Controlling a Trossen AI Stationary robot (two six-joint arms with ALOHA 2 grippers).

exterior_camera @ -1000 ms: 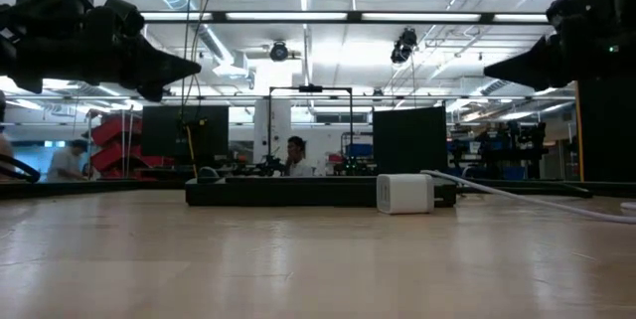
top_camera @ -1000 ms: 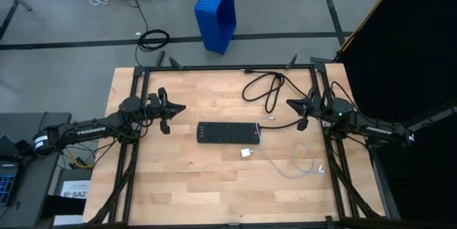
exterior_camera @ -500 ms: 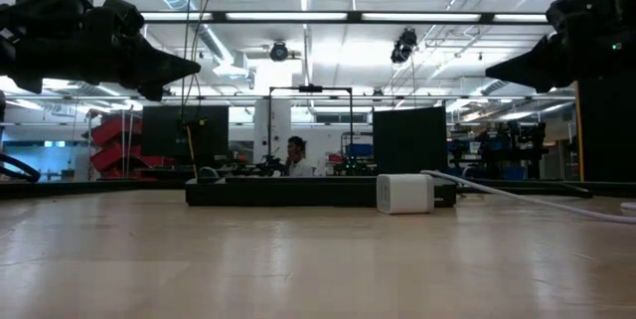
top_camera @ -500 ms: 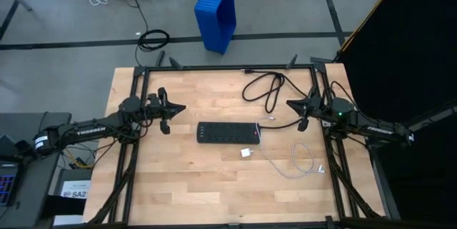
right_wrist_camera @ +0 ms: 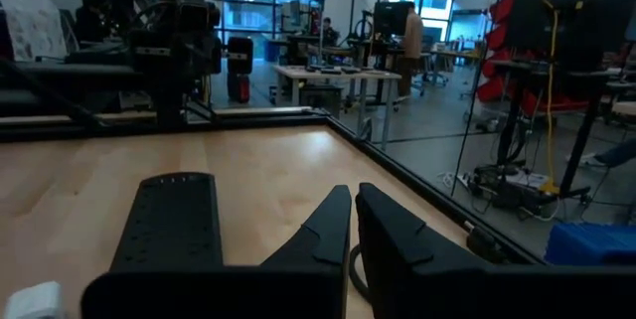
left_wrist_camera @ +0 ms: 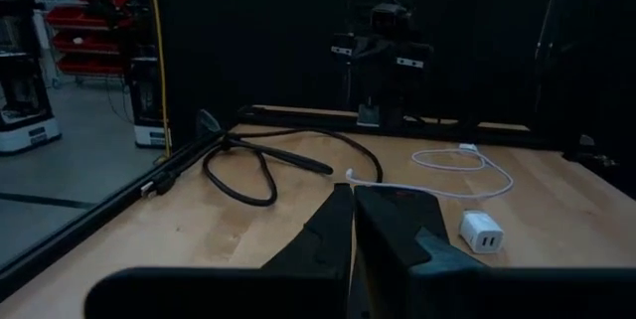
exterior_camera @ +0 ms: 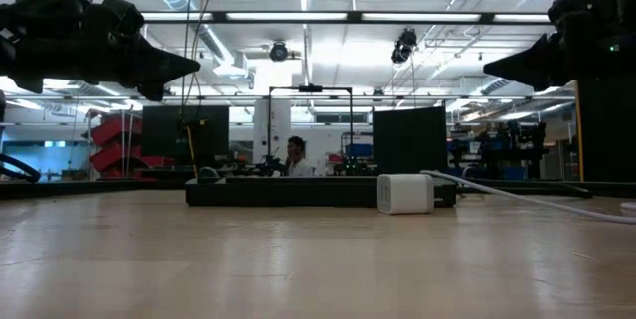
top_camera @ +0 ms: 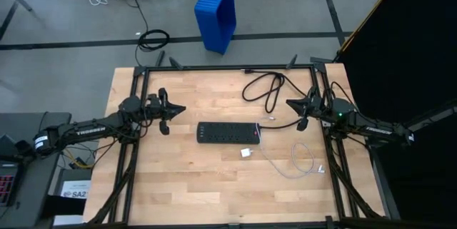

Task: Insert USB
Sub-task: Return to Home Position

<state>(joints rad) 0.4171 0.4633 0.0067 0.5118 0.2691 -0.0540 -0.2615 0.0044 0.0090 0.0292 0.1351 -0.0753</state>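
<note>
The USB cable (top_camera: 303, 160) is a thin white loop lying on the table's right half. One end lies loose, apart from a white charger block (top_camera: 246, 153) lying just near of the black power strip (top_camera: 228, 133). Its small plug end (top_camera: 321, 170) lies free on the wood. In the left wrist view the cable (left_wrist_camera: 462, 164) and the block (left_wrist_camera: 481, 232) show past the strip. My left gripper (top_camera: 180, 108) hovers shut above the table, left of the strip. My right gripper (top_camera: 288, 103) hovers shut to the strip's right and far side. Both are well above the table in the low view (exterior_camera: 194, 64) (exterior_camera: 487, 62).
A thick black power cord (top_camera: 265, 90) coils on the far right part of the table and runs to the strip's right end. A black frame (top_camera: 228, 67) borders the table. Bare wood lies left of and near the strip. A blue bin (top_camera: 216, 13) stands on the floor beyond.
</note>
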